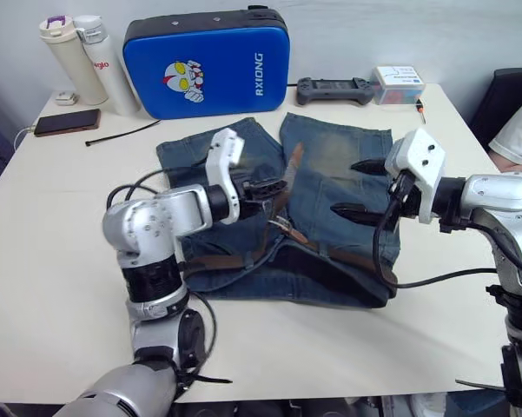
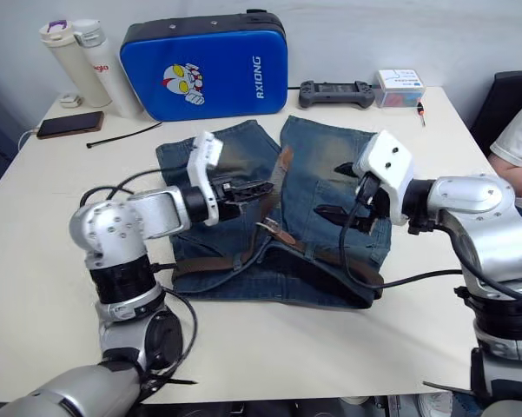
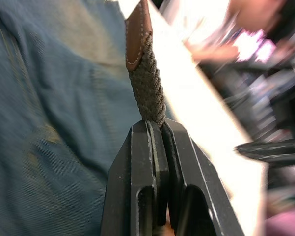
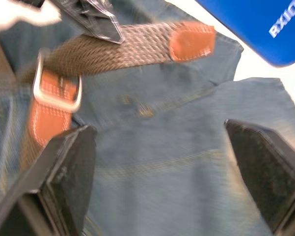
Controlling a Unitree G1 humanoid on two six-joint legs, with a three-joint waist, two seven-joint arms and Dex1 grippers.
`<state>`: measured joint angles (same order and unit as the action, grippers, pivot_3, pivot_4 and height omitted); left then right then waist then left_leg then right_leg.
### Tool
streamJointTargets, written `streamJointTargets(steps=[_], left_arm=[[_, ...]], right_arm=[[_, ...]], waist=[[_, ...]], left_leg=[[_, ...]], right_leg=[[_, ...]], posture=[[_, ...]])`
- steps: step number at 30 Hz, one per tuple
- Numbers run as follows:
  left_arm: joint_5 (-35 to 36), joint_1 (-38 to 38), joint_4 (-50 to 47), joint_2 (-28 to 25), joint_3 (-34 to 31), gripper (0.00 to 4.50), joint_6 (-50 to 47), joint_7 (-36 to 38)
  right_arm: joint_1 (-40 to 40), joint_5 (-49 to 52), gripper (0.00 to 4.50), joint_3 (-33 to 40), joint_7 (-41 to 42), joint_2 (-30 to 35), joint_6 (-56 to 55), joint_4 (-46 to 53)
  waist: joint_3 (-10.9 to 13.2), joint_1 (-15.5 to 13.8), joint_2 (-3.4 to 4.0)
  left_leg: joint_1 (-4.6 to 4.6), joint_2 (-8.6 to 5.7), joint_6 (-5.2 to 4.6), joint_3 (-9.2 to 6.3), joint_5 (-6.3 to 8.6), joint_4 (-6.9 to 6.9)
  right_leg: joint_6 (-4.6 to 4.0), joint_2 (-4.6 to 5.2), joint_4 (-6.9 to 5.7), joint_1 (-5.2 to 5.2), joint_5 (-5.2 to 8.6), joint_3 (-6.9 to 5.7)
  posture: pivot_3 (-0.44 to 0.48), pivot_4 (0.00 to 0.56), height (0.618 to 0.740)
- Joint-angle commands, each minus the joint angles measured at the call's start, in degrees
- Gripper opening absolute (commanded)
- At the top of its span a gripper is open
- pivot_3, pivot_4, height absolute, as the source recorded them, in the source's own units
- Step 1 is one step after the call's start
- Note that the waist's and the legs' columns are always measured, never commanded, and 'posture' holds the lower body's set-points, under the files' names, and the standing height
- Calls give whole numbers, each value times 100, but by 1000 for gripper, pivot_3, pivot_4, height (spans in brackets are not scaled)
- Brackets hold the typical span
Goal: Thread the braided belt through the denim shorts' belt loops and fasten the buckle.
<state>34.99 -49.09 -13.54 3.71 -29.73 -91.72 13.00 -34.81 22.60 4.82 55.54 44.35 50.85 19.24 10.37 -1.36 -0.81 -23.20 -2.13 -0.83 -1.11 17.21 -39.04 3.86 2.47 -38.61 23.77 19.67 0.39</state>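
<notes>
The denim shorts [image 1: 334,161] lie flat mid-table, with the waistband toward me. Along that waistband runs the braided belt [image 1: 356,256]. Its free end rises over the shorts to a tan tip [image 4: 191,40]. My left gripper [image 1: 274,187] is shut on the braided strap [image 3: 147,88] just behind the tip. The silver buckle [image 4: 56,88] lies on the shorts below that grip. To the right, my right gripper [image 1: 358,188] hovers open over the right leg with nothing between its fingers. I cannot make out the belt loops.
A bright blue case [image 1: 206,62] stands behind the shorts, with two bottles [image 1: 78,56] and a phone [image 1: 67,122] at the far left. A gamepad [image 1: 334,89] and a small box [image 1: 398,84] sit far right. A person [image 1: 521,130] is at the right edge.
</notes>
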Motion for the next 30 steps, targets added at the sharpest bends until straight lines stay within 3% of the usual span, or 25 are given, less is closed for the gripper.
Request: streamJointTargets(steps=[1, 4, 6, 8, 11, 15, 22, 30], left_arm=[[839, 190, -458, 255, -752, 0, -78, -675], [1572, 473, -590, 605, -1000, 0, -78, -1337], [2009, 729, -689, 793, -957, 0, -78, -1722], [2225, 948, -765, 898, -870, 0, -78, -2123], [2559, 1004, -796, 1096, -871, 0, -78, -2622], [2942, 1051, -750, 1200, -834, 0, -77, -3062], [3617, 1126, -507, 1073, -675, 0, -24, -3555], [4863, 1513, -164, 639, 87, 0, 381, -4078]], right_arm=[[-156, 595, 4488, 191, -276, -254, 807, 28], [-285, 954, 4488, 87, -393, -511, 1248, -41], [-457, 1167, 3944, 98, -562, -800, 1498, -190], [-545, 1312, 3178, 23, -574, -941, 1626, -310], [-564, 1329, 1486, -267, -582, -1053, 1603, -453], [-552, 1319, 30, -526, -586, -1200, 1464, -618], [-91, 1081, 30, -1259, -598, -1478, 1078, -774], [424, 354, 30, -2183, -503, -1234, 380, -1025]], waist=[[0, 13, 0], [0, 5, 0], [0, 25, 0], [0, 25, 0], [0, 15, 0], [0, 11, 0], [-2, 23, -3], [-5, 45, -6]], left_leg=[[0, 0, 1, 1, 0, 0], [2, 0, 2, 1, 1, 0], [2, 0, 2, 2, 1, 0], [3, 0, 4, 2, 2, 0], [3, -1, 4, 1, 2, 0], [2, -2, 4, 2, 2, -1], [5, 0, 9, 1, 4, 0], [9, -1, 11, 1, 6, -4]], right_leg=[[0, 0, 0, 0, 0, 0], [0, 0, -4, 0, 0, 0], [0, 0, -3, 1, 0, 2], [0, -2, -4, 1, 0, 1], [0, -1, -1, 1, 0, 1], [0, -1, -1, 1, 0, 1], [0, -5, -2, 1, 0, -1], [0, -4, 9, -1, 0, 1]], posture=[[0, 150, 740], [0, 150, 740], [0, 150, 740], [0, 150, 740], [0, 150, 740], [0, 150, 740], [0, 150, 740], [0, 150, 740]])
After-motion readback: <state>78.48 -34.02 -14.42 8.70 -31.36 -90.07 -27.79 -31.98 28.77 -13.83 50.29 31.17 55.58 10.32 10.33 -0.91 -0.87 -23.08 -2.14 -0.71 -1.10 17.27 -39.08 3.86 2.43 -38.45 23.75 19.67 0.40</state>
